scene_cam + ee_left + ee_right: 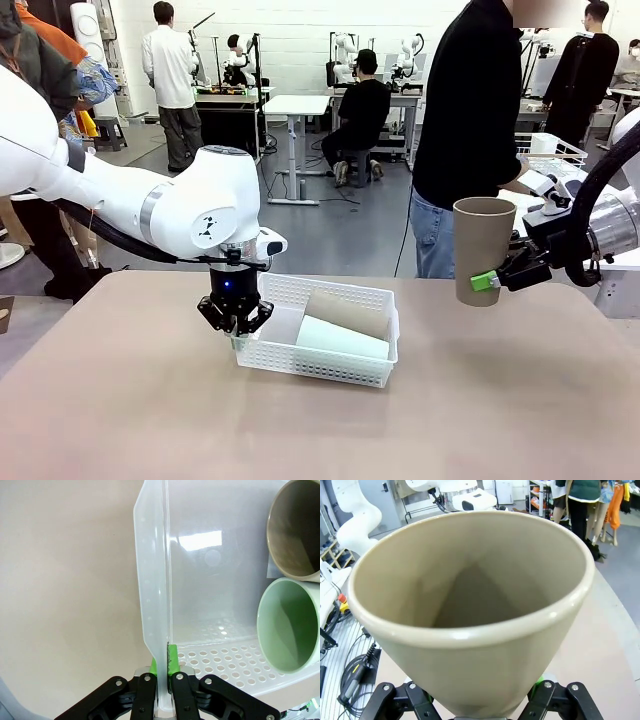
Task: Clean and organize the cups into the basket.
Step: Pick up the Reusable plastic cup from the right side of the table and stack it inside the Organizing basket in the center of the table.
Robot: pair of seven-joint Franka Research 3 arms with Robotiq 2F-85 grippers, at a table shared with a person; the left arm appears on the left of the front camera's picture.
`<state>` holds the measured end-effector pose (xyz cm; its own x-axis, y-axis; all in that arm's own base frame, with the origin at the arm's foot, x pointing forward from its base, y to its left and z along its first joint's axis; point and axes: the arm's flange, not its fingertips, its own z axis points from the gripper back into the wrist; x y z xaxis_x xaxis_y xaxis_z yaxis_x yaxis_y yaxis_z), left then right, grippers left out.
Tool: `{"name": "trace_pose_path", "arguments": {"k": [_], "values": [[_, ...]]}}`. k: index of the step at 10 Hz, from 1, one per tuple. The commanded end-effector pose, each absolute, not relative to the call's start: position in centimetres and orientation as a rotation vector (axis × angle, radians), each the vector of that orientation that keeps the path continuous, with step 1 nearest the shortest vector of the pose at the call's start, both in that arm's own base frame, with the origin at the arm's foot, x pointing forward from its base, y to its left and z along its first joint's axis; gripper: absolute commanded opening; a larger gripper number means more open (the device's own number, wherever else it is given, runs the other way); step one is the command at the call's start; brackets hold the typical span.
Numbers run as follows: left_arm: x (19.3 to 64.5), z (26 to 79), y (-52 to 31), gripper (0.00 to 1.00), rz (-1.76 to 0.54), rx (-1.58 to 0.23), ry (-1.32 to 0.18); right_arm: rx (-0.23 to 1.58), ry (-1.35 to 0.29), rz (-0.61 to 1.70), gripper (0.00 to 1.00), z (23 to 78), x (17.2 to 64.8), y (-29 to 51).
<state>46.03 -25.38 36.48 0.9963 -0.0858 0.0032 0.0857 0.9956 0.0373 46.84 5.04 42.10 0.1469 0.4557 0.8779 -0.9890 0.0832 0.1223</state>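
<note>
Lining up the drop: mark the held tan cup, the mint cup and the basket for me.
held tan cup (pixel 484 245), front view, middle of its side wall.
mint cup (pixel 342 338), front view, its side as it lies in the basket.
basket (pixel 320 362), front view, near lattice wall.

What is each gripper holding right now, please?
Left gripper: closed on the basket wall.
Right gripper: closed, holding a tan cup upright.

Bright, even overhead light is casting only soft shadows under the basket (pixel 320 366) on the table (pixel 500 410) and glaring white off its glossy floor in the left wrist view, while wide-angle distortion is swelling the close tan cup (pixel 470 675).
</note>
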Motion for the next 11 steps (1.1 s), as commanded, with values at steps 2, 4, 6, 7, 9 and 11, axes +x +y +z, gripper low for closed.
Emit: {"name": "trace_pose_path", "arguments": {"k": [2, 4, 6, 7, 9, 11], "values": [[46.0, 36.6, -25.4, 0.05, -0.085, 0.035, -0.008, 0.649, -0.604, 1.446, 0.80, 44.3, 44.5, 12.0], [46.0, 36.6, -25.4, 0.05, -0.085, 0.035, -0.008, 0.621, -0.430, 1.503, 0.80, 44.4, 45.1, 17.3], [46.0, 36.6, -25.4, 0.05, -0.085, 0.035, -0.008, 0.469, -0.236, 1.568, 0.80, 45.3, 45.1, 23.0], [46.0, 36.6, -25.4, 0.05, -0.085, 0.035, -0.008, 0.409, -0.169, 1.585, 0.80, 45.7, 45.0, 25.0], [46.0, 36.6, -25.4, 0.05, -0.085, 0.035, -0.008, 0.364, -0.040, 1.614, 0.80, 46.1, 45.2, 28.5], [46.0, 36.6, -25.4, 0.05, -0.085, 0.035, -0.008, 0.327, 0.080, 1.629, 0.80, 45.9, 45.6, 30.6]]}}
